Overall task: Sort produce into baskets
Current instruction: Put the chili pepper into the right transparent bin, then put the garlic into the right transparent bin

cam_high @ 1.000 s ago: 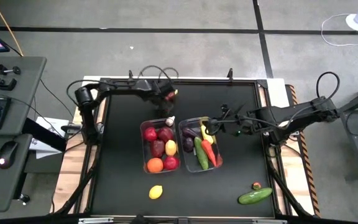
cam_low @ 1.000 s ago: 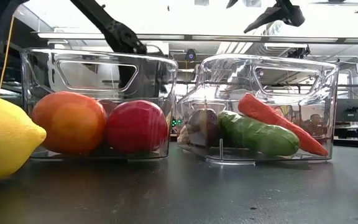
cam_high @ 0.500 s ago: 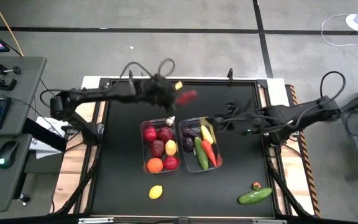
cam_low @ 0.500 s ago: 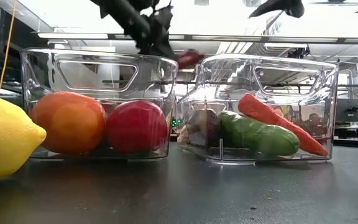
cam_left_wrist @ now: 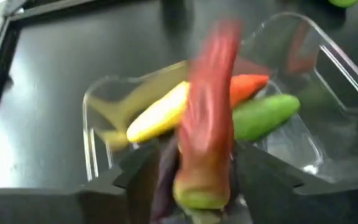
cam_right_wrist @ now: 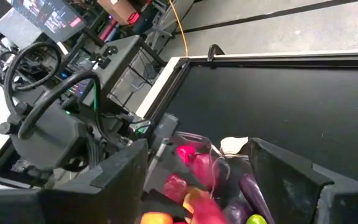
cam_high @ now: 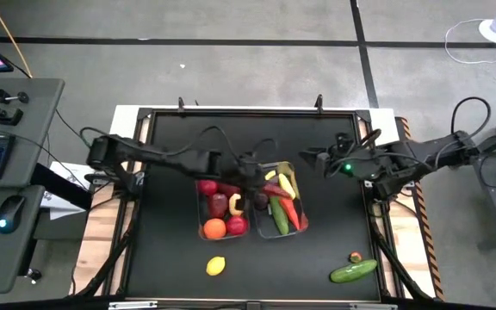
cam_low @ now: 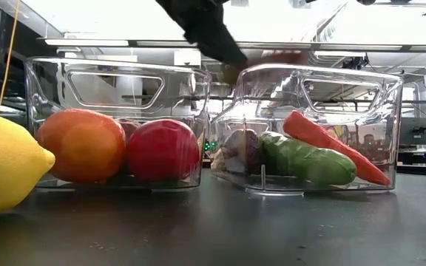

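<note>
Red and long, the glossy red chili (cam_left_wrist: 207,124) hangs between the dark fingers (cam_left_wrist: 135,177) of the left tool (cam_left_wrist: 197,180), blurred. We cannot tell whether the fingers grip it or have let go.

Directly beneath this tool sits the clear plastic vegetable bin (cam_low: 346,89), and in it we see a straight yellow vegetable (cam_left_wrist: 160,115), a tapered orange carrot (cam_left_wrist: 250,84), a smooth green cucumber (cam_left_wrist: 266,115) and a dark purple eggplant (cam_low: 242,151). Just beside the tool, on its arm's side, stands the clear plastic fruit bin (cam_low: 117,85) with a round orange fruit (cam_low: 83,144) and a round red apple (cam_low: 161,150).

Beyond the vegetable bin from the left tool, the right tool (cam_high: 313,159) hovers over the black tabletop (cam_high: 170,258), its fingers wide apart with nothing between them.

Well apart from both tools, an oval yellow lemon (cam_high: 216,266) and a loose green cucumber (cam_high: 353,271) lie on the tabletop.
</note>
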